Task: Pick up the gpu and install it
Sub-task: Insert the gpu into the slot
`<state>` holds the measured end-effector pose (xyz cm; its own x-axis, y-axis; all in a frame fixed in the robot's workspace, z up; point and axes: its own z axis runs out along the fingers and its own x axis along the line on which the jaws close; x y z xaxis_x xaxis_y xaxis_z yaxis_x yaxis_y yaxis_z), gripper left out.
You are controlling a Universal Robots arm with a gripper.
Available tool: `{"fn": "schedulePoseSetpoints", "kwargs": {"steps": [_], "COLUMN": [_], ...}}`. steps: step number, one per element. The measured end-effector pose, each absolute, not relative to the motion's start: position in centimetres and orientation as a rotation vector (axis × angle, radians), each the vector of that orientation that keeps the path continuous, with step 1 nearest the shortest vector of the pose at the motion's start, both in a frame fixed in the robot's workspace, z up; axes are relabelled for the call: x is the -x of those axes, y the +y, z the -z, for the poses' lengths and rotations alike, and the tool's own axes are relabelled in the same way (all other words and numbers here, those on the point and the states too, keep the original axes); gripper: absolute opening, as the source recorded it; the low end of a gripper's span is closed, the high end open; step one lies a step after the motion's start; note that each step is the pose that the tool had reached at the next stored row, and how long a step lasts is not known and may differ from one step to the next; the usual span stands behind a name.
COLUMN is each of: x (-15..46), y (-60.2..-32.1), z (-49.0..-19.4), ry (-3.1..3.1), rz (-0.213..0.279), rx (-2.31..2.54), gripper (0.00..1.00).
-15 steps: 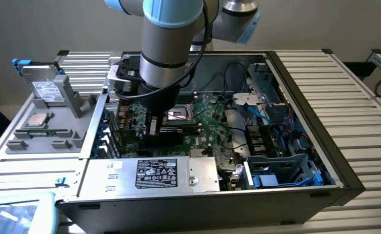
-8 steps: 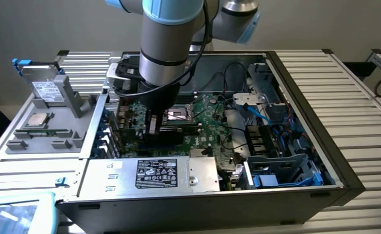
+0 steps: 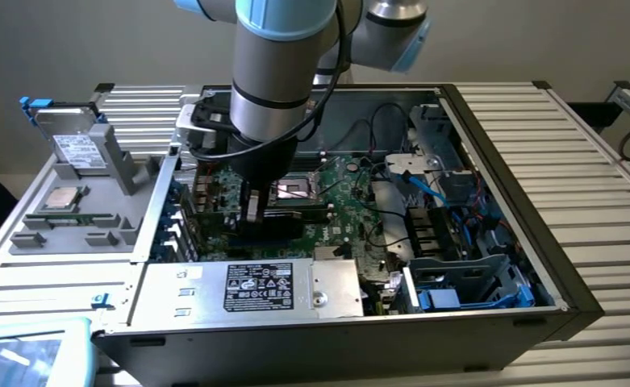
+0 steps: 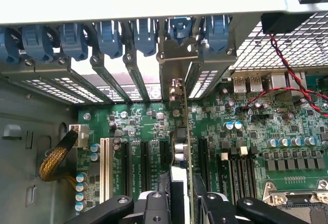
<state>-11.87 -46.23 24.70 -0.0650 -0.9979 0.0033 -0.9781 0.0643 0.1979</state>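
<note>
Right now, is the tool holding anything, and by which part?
Yes: the tool grips the thin green-board gpu card by its upper edge, standing edge-on over the large green motherboard, its metal bracket at the case's rear slots.

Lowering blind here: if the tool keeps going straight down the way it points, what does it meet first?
The tool is shut on the gpu, which stands edge-on over the motherboard. Going straight on, the card's lower edge would likely meet the board's expansion slots first; I can't judge whether it is already seated.

gpu (image 4: 180, 147) edge-on between end effector (image 4: 182, 193) fingers
</note>
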Motion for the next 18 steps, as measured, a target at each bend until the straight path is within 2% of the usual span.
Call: {"fn": "schedulePoseSetpoints", "kwargs": {"steps": [18], "x": [11.57], "y": [-46.1], "z": [-24.61], "ry": [-2.181], "rz": [0.215], "rx": [-2.052], "gripper": [0.28]}}
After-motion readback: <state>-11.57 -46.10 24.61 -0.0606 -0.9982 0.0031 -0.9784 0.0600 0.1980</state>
